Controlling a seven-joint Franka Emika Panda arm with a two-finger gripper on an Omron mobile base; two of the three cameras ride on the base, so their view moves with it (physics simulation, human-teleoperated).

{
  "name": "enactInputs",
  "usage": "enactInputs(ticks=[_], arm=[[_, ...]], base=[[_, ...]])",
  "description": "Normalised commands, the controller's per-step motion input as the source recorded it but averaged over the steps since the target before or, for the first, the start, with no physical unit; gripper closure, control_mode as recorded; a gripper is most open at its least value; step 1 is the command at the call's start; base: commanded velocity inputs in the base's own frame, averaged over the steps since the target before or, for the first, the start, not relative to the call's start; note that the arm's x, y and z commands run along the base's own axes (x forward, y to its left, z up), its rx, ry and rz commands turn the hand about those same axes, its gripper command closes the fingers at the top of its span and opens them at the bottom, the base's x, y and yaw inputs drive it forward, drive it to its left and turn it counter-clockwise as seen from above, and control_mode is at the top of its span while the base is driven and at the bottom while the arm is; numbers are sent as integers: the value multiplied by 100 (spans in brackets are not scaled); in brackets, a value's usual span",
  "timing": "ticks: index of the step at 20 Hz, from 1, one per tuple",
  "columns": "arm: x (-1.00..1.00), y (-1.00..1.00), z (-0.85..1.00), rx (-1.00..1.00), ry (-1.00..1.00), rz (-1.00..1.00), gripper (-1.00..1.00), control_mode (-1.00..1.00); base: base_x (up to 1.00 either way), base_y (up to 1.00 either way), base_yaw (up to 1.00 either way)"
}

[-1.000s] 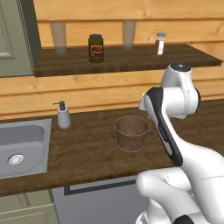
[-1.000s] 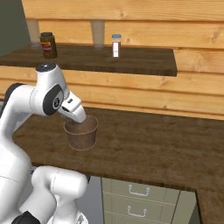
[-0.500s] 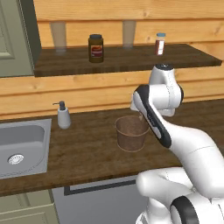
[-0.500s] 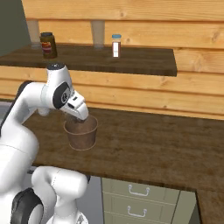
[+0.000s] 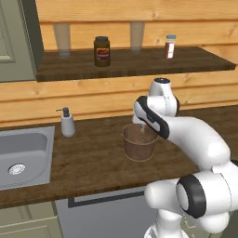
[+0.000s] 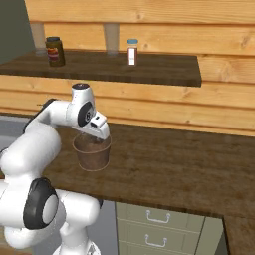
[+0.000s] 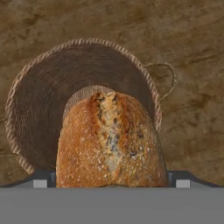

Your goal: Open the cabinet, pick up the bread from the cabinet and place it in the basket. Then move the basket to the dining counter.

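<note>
Golden-brown and cracked along its crust, the bread (image 7: 111, 140) sits between the 2 finger tips of the gripper (image 7: 112, 179), whose jaws stand wide and clamped on the loaf. Directly beneath it lies the round woven basket (image 7: 35, 105), upright on the dark wooden worktop (image 6: 174, 164). Beside the basket, toward the steel sink (image 5: 18, 155), stands a soap bottle (image 5: 67, 123). Farther back, the shelf (image 5: 130, 65) carries a dark jar (image 5: 102, 51) and a small red-labelled bottle (image 5: 170, 46).

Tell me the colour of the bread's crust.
Golden-brown bread with a paler speckled split on top, clearest in the hand view.
</note>
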Motion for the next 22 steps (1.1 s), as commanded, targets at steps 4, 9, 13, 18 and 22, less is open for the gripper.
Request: enactInputs(ticks=[4, 9, 13, 18, 22], arm=[[39, 0, -45, 0, 7, 7, 100, -100], [3, 15, -36, 0, 3, 1, 100, -100], [16, 16, -34, 0, 1, 2, 100, -100], [46, 0, -18, 0, 0, 2, 100, -100], [46, 1, -5, 0, 0, 0, 100, -100]], base=[[0, 0, 0], [0, 0, 0], [0, 0, 0], [0, 0, 0], [0, 0, 0]])
